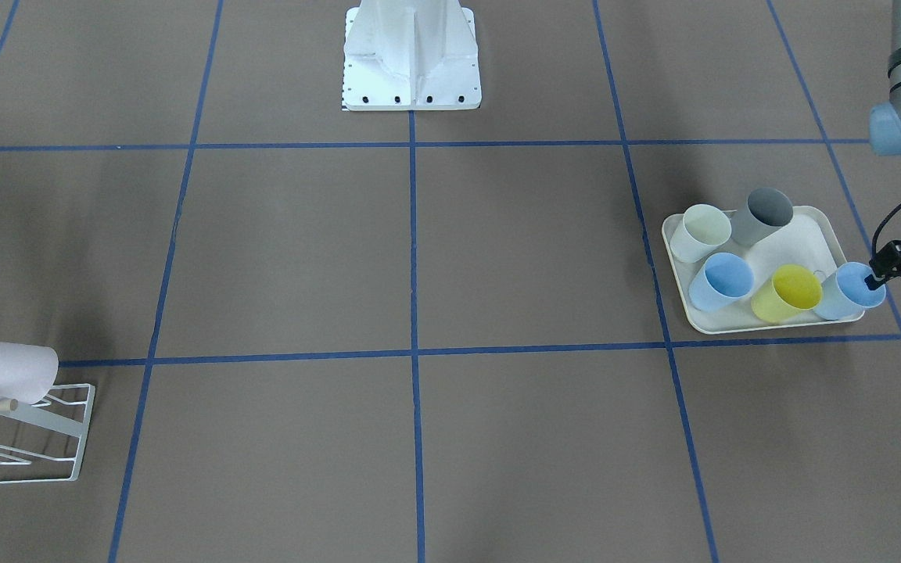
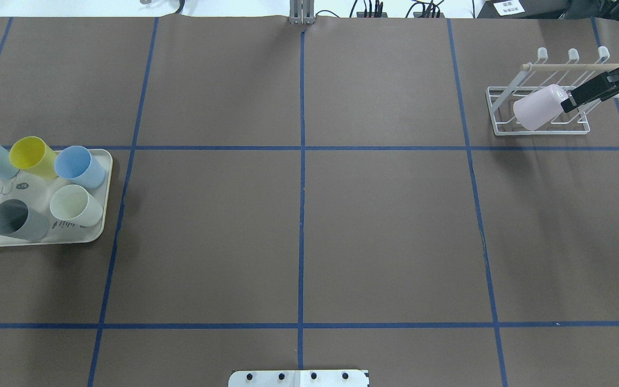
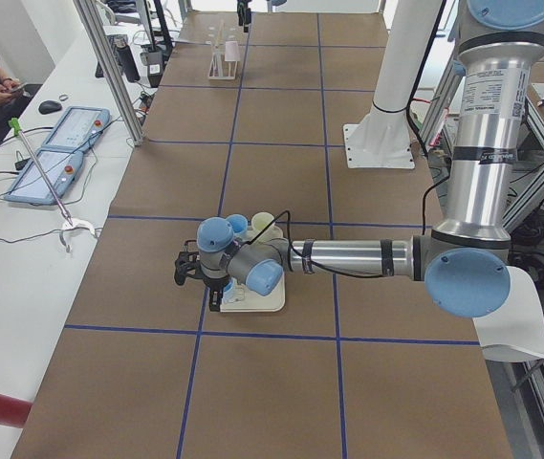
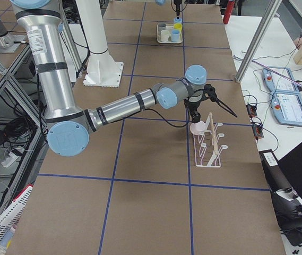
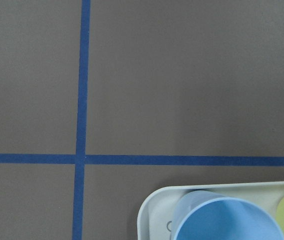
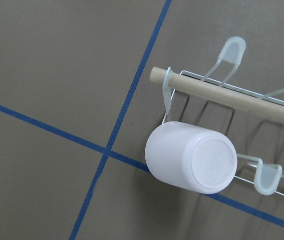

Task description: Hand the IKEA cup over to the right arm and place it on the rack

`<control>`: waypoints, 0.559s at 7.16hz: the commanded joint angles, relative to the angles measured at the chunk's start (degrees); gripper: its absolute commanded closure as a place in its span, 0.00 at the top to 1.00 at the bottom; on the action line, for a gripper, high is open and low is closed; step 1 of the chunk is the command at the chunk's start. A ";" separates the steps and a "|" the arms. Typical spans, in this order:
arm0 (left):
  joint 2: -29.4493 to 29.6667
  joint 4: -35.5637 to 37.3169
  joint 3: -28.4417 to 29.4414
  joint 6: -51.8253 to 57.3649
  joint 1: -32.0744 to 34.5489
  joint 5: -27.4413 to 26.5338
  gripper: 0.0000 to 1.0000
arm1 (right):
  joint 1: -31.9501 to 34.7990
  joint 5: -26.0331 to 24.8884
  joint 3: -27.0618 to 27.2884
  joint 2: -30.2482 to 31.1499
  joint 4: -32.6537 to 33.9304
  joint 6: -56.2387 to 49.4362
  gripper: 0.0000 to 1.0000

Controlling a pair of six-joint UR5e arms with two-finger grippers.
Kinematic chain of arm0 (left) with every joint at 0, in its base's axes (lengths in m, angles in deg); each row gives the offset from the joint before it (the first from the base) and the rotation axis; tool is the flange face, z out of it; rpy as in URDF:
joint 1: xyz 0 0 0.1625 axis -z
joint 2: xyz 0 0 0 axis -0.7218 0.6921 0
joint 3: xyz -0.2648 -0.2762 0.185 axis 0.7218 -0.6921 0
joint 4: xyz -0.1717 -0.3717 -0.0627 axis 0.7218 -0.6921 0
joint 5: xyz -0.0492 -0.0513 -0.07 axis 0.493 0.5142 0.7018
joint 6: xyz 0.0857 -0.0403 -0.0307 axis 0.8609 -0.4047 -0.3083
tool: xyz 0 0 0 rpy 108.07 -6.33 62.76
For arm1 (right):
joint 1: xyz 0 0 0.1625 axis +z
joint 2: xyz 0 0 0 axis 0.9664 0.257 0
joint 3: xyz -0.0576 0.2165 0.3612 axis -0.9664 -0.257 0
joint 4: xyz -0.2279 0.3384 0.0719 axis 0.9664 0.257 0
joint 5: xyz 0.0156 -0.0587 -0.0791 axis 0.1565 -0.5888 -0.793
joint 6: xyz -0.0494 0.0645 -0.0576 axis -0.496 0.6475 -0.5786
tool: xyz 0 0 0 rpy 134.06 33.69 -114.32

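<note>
Pale pink cup (image 2: 539, 107) sits on rack (image 2: 540, 132), tipped on side over prong, flat base up toward right gripper (image 2: 567, 104), mouth toward table centre.

Rack: small white wire frame, upturned capped prongs, light wooden rod (image 2: 567, 67) through top; stands at far right table corner.

Right arm (image 4: 119, 106): grey, pale-blue caps, forearm stretched level to rack, gripper hanging above cup base; jaw state unclear.

Blue cup (image 1: 849, 291) upright at tray (image 1: 763, 324) corner, left gripper (image 1: 877, 280) at rim.
</note>
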 commanded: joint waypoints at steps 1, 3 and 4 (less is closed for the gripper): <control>0.26 0.04 0.59 -0.69 -2.03 -0.01 0.45 | 0.04 0.13 0.28 0.10 0.13 0.01 0.99; 0.17 0.04 0.86 -0.70 -2.30 0.34 0.00 | 0.04 0.04 0.19 0.10 0.21 0.01 0.99; 0.26 0.04 0.77 -0.52 -2.21 3.74 0.00 | 0.04 0.04 0.19 0.10 0.21 0.01 0.99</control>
